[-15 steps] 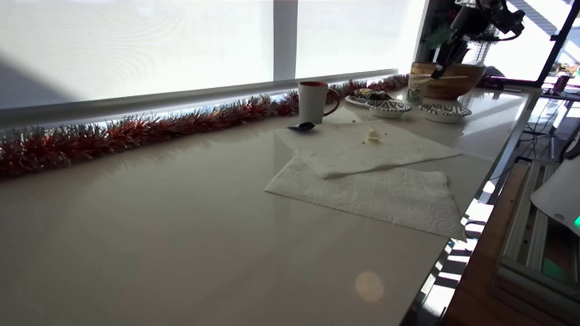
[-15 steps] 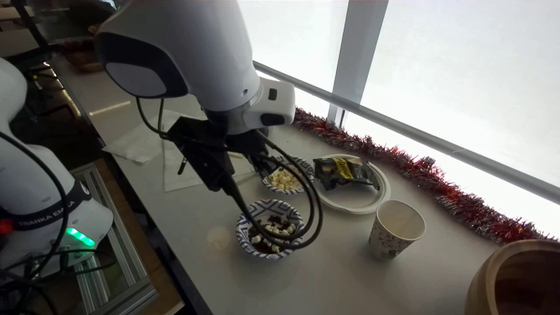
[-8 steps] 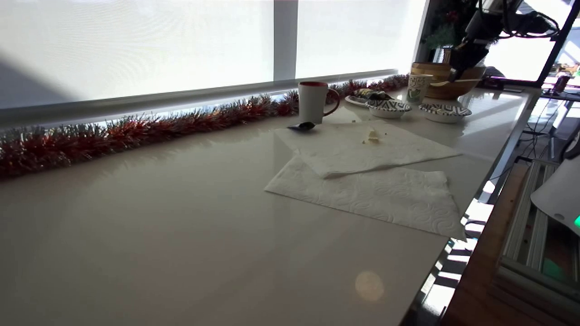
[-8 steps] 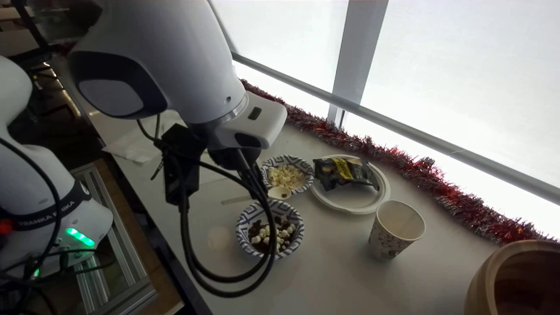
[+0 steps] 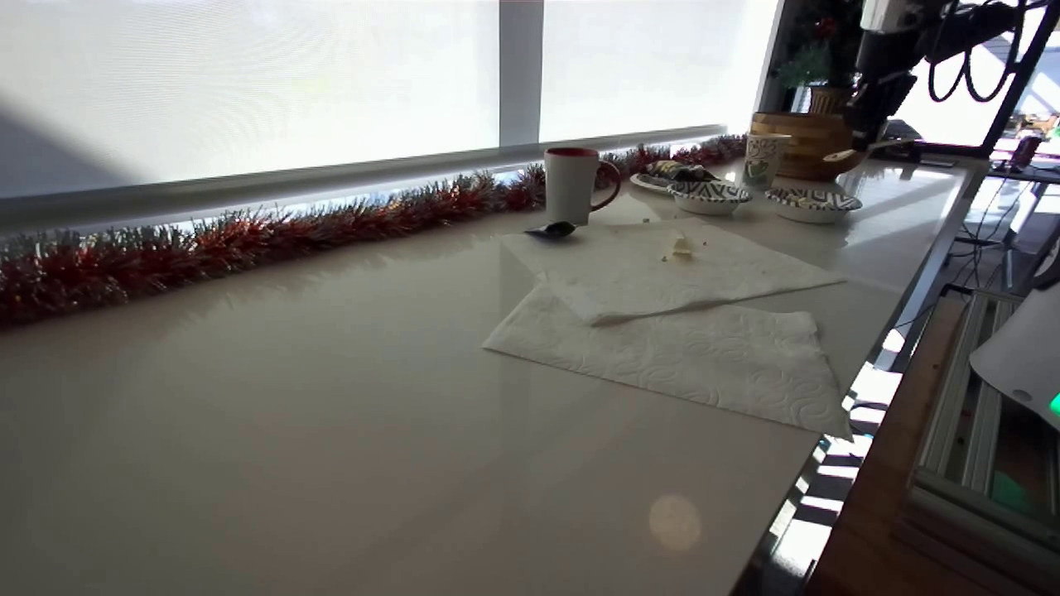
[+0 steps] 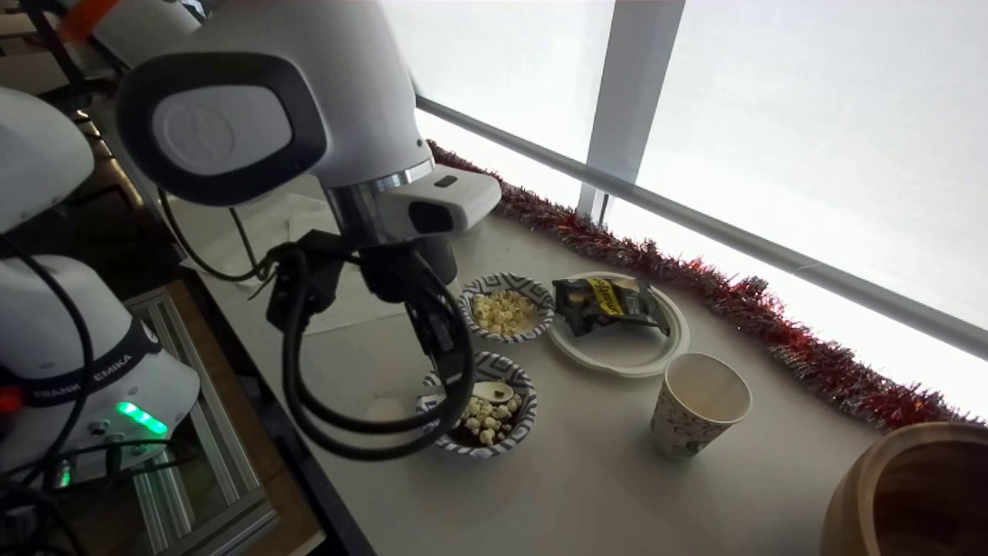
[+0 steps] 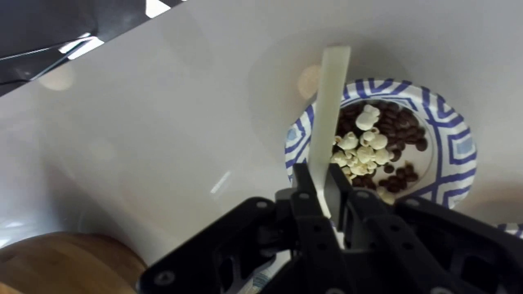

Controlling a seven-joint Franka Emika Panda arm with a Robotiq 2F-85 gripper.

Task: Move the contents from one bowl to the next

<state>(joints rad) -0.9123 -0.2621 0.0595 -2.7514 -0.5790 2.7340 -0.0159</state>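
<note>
Gripper (image 7: pixel 320 175) clamps a spoon (image 7: pixel 329 110) aloft, its scoop (image 6: pixel 484 391) overlapping the near patterned paper bowl (image 6: pixel 526 403) of popcorn (image 6: pixel 486 422) and chocolate chips (image 7: pixel 402 127) in an exterior view, with the far patterned paper bowl (image 6: pixel 509 281) of popcorn just beyond, left of a black snack bag (image 6: pixel 610 303).

Gripper (image 7: pixel 320 175) is holding a pale flat handle (image 7: pixel 330 98) across the rim of a blue-and-white bowl (image 7: pixel 455 149).
Black fingers (image 7: pixel 303 183) are pressing it from either side, blunt end pointing up the view; popcorn (image 7: pixel 365 155) is lying clumped on and among brown pieces (image 7: pixel 402 124), bare bowl bottom showing alongside; wooden vessel (image 7: pixel 65 261) is rounding in at lower left; another blue-and-white rim (image 7: pixel 512 229) is just peeping in at lower right; pale tabletop (image 7: pixel 163 122) is ending in a slanting edge at upper left, dark area (image 7: pixel 49 20) with bright patches (image 7: pixel 83 45) lying past it.
</note>
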